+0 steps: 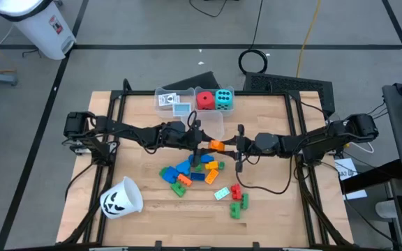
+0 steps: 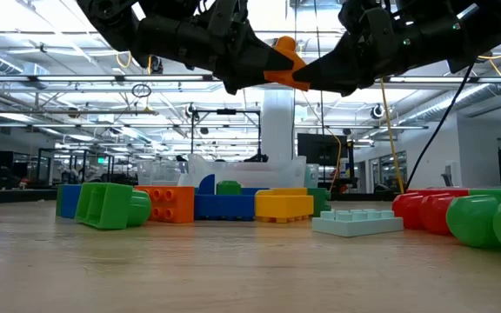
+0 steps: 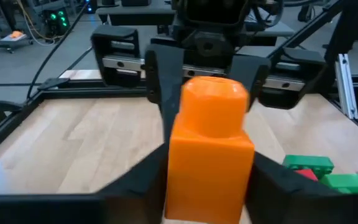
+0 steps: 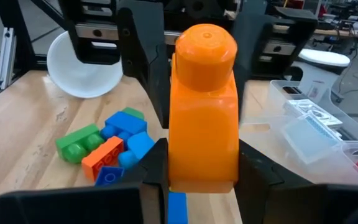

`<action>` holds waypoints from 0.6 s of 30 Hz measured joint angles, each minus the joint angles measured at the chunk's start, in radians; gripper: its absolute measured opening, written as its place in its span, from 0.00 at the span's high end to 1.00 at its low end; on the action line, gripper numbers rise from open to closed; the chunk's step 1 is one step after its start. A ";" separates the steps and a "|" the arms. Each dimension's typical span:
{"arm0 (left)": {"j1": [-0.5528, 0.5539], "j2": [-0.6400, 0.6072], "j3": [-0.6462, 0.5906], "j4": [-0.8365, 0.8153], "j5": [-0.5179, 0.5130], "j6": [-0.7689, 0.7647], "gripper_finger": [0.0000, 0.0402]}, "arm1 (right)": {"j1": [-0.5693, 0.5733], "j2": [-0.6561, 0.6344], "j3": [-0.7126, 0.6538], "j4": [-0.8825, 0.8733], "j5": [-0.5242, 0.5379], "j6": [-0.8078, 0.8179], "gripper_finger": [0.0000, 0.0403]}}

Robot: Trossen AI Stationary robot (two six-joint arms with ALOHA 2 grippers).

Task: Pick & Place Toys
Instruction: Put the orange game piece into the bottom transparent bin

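Note:
An orange block (image 1: 216, 146) with a round stud on top hangs above the table's middle between my two grippers. My left gripper (image 1: 208, 145) comes from the table's left and my right gripper (image 1: 226, 146) from its right; both are shut on the block. It also shows in the low view (image 2: 285, 65). Below, several blue, green, orange and yellow blocks (image 1: 190, 173) lie in a pile on the table. Red and green blocks (image 1: 237, 201) and a pale green flat block (image 1: 221, 194) lie apart from the pile, toward the table's near right. My left gripper pinches the orange block's lower body (image 3: 178, 177) between its two fingers, coming level from the table's left. The block stands upright, stud up, lifted clear of the table. My right gripper pinches the orange block's lower body (image 4: 174, 168) between its two fingers, coming level from the table's right, opposite my left gripper. The block is upright and clear of the table.
A clear bin (image 1: 194, 111) at the table's far middle holds a red die (image 1: 205, 100), a cyan die (image 1: 224, 100) and white cards (image 1: 167, 100). A white cup with a black pumpkin face (image 1: 122, 198) lies on its side at the near left.

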 joint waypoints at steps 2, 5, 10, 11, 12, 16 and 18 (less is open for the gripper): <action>-0.002 0.000 0.000 0.000 0.000 0.005 0.67 | 0.000 -0.001 0.000 -0.009 -0.002 0.001 0.76; 0.006 -0.017 -0.001 -0.042 -0.010 0.020 0.67 | 0.000 -0.007 0.002 -0.060 0.015 0.024 0.62; 0.052 -0.118 0.000 -0.177 -0.113 0.045 0.67 | 0.004 -0.099 -0.001 -0.250 0.087 0.092 0.39; 0.064 -0.132 0.000 -0.208 -0.128 0.038 0.67 | 0.004 -0.125 -0.002 -0.294 0.105 0.108 0.36; 0.077 -0.145 0.000 -0.241 -0.137 0.034 0.67 | 0.003 -0.143 -0.002 -0.315 0.122 0.124 0.34; 0.132 -0.152 -0.001 -0.335 -0.176 0.030 0.67 | 0.003 -0.205 -0.001 -0.388 0.152 0.135 0.28; 0.157 -0.130 -0.014 -0.340 -0.179 0.019 0.67 | 0.003 -0.220 -0.001 -0.402 0.150 0.135 0.28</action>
